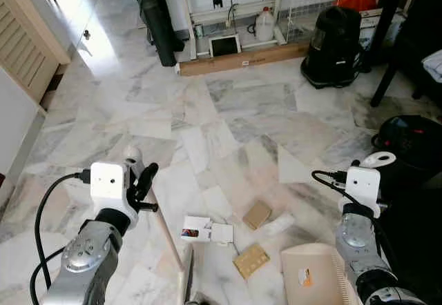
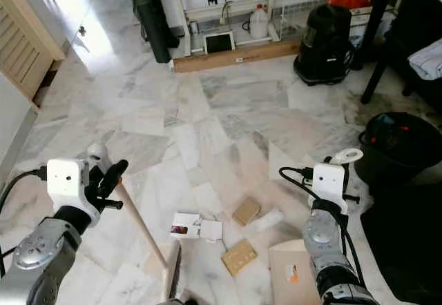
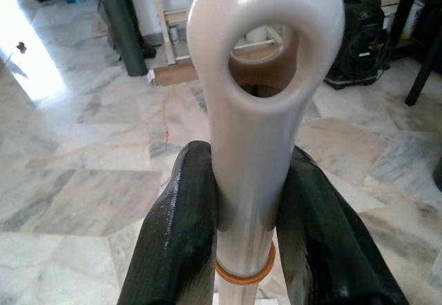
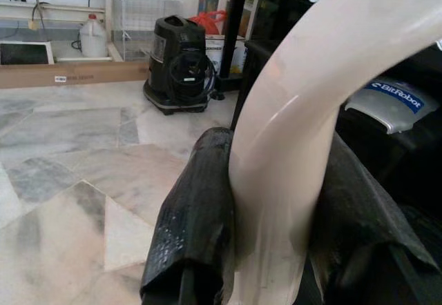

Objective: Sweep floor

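Note:
My left gripper [image 3: 252, 181] is shut on the cream top of the broom handle [image 3: 259, 98], just below its hanging loop. The wooden shaft [image 1: 166, 229] slants down to the broom head [image 1: 188, 277] at the lower edge. My right gripper [image 4: 276, 181] is shut on the curved cream handle [image 4: 304, 112] of the dustpan [image 1: 314, 274], which rests on the marble floor at lower right. Between broom and dustpan lie scraps: a white card [image 1: 207, 230], two brown cardboard pieces [image 1: 257, 214] [image 1: 251, 260] and a white scrap [image 1: 278, 223].
A black vacuum cleaner [image 1: 333, 46] stands at the back right, beside a black table leg [image 1: 387, 77]. A black round bin [image 1: 411, 143] sits close on my right. A long cardboard box [image 1: 242, 58] lies along the back wall; a louvred door [image 1: 24, 43] is on the left.

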Controlling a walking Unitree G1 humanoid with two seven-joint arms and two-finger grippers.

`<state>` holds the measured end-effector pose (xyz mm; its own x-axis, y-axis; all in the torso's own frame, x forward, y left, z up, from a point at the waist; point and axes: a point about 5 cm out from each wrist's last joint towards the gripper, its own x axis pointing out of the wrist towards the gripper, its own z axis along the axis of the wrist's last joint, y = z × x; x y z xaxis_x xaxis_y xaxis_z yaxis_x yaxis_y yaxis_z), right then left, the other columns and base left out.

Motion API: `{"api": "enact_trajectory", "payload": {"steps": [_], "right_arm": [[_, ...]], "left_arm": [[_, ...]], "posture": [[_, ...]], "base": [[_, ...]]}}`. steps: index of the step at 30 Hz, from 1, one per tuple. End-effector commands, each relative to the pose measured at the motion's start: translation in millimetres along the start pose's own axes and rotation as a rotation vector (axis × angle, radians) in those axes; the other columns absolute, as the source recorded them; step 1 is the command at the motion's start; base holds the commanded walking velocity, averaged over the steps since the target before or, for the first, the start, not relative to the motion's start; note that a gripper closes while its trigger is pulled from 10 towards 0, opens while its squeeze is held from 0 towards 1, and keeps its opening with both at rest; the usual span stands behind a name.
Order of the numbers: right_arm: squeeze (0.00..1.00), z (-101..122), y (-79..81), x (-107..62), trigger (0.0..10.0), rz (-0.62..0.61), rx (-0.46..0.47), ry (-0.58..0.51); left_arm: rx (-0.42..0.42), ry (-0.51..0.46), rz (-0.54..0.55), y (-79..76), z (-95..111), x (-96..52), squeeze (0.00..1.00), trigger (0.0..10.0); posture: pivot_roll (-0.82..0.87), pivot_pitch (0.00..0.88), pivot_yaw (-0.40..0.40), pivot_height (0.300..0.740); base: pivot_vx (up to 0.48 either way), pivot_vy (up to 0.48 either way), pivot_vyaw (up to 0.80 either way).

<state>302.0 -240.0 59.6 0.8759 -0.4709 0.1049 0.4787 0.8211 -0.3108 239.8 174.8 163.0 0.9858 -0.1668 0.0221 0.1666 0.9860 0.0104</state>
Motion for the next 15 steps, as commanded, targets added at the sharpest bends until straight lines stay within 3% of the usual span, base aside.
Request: {"api": "enact_trajectory", "payload": {"steps": [1,4,9,14,15], "right_arm": [[0.0,-11.8,8.3,-10.6,10.0,0.036,-0.036,0.054],[0.0,-14.0,9.6,-12.5,10.0,0.043,-0.039,0.064],[0.0,-15.6,11.7,-14.7,10.0,0.044,-0.021,0.076],[0.0,-15.3,17.9,-18.0,10.0,0.073,-0.003,0.078],[0.0,-15.6,20.9,-20.1,10.0,0.088,0.013,0.083]], "left_arm": [[0.024,-0.037,0.005,4.2,12.8,-2.9,0.0,10.0],[-0.002,-0.021,-0.022,-0.7,13.6,-0.4,0.0,10.0],[-0.127,0.05,-0.098,-12.0,2.5,5.1,0.0,10.0],[-0.153,0.056,-0.101,-11.7,-3.0,13.2,0.0,10.0],[-0.164,0.056,-0.102,-11.2,-5.2,20.8,0.0,10.0]], "posture": [[0.21,0.165,0.159,0.74],[0.21,0.164,0.158,0.74],[0.19,0.166,0.156,0.74],[0.16,0.17,0.153,0.74],[0.15,0.171,0.144,0.74]], "base": [[0.0,0.0,0.0],[0.0,0.0,0.0],[0.0,0.0,0.0],[0.0,0.0,0.0],[0.0,0.0,0.0]]}}
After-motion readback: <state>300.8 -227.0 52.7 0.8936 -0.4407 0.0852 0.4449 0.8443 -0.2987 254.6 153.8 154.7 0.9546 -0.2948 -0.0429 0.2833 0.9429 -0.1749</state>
